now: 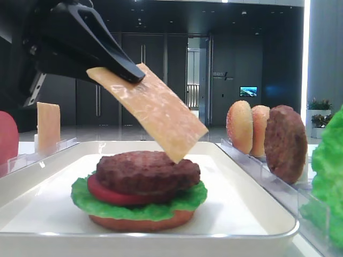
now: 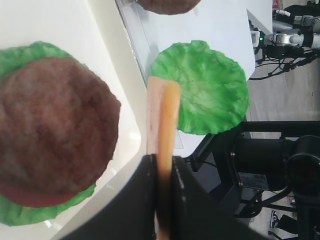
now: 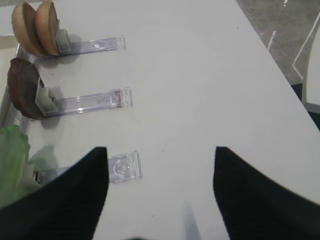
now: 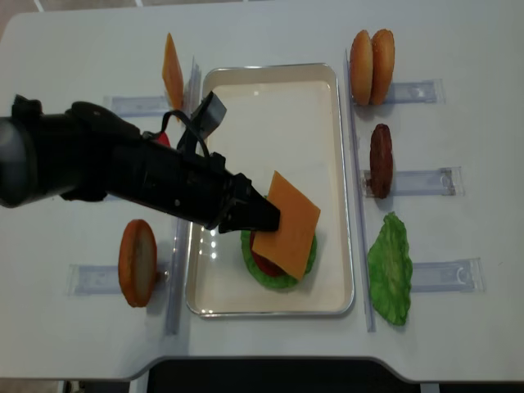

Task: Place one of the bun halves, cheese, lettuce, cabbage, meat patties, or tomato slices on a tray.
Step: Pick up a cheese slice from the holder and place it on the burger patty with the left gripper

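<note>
A: Left tool [image 4: 266, 214] is clamped on the middle of one edge of the cheese [image 4: 286, 224]; its jaws are pressed together on the slice, which the left wrist view shows edge-on. The slice hangs tilted, low corner just above the meat patty [image 1: 147, 171], and whether they touch can't be told.

B: So not placed yet?

A: Judging by that, no. The stack on the tray [image 4: 270, 90] already has a bun base [image 1: 140, 220], lettuce [image 1: 139, 206], a tomato slice [image 1: 115, 195] and the patty. Cheese is over the stack, release still to come.

B: Right tool?

A: Right tool [image 3: 160, 190] stands apart, nothing between the fingers, hovering over the surface [image 4: 458, 49] near the clear racks [image 3: 90, 102]. Idle, it looks like.

B: Spares?

A: Two bun halves [image 4: 372, 56], a spare patty [image 4: 381, 160] and a lettuce leaf [image 4: 390, 268] on the right side; another cheese slice [image 4: 172, 72] and a bun half [image 4: 137, 262] on the left.

B: Anything hidden?

A: Left arm covers the middle left rack; only a bit of red shows there [image 4: 161, 139], probably tomato. From overhead the cheese hides most of the stack. Tomato in the stack shows only as a rim. No cabbage identifiable anywhere.
</note>
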### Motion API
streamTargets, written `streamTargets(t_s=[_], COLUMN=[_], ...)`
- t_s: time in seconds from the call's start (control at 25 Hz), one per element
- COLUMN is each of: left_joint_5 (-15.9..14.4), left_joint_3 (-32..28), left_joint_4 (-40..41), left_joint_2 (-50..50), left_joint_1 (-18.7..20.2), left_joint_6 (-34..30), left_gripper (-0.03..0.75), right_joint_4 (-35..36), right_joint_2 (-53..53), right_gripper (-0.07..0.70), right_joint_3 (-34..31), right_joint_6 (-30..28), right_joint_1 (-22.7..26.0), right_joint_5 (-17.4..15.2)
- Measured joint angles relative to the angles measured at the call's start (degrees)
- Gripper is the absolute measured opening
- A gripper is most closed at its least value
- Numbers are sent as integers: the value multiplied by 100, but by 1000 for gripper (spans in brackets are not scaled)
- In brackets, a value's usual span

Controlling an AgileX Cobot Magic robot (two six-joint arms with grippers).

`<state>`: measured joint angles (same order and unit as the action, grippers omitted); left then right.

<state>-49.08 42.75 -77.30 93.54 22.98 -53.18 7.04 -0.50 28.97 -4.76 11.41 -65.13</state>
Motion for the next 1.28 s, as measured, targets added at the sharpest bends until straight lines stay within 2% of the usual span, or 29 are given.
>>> streamTargets(t_s=[0.8, 1.28], left_joint_5=[368, 417], left_joint_3=[0, 0], left_joint_4=[388, 384], left_joint_2=[0, 0], left_joint_1=[5, 5], left_joint_6=[221, 18], left_gripper=[34, 33], right_joint_4=[0, 0], right_joint_2=[0, 0], right_gripper=[434, 434], right_joint_3=[0, 0], right_joint_6=[0, 0], right_joint_1=[0, 0], right_joint_5=[0, 0])
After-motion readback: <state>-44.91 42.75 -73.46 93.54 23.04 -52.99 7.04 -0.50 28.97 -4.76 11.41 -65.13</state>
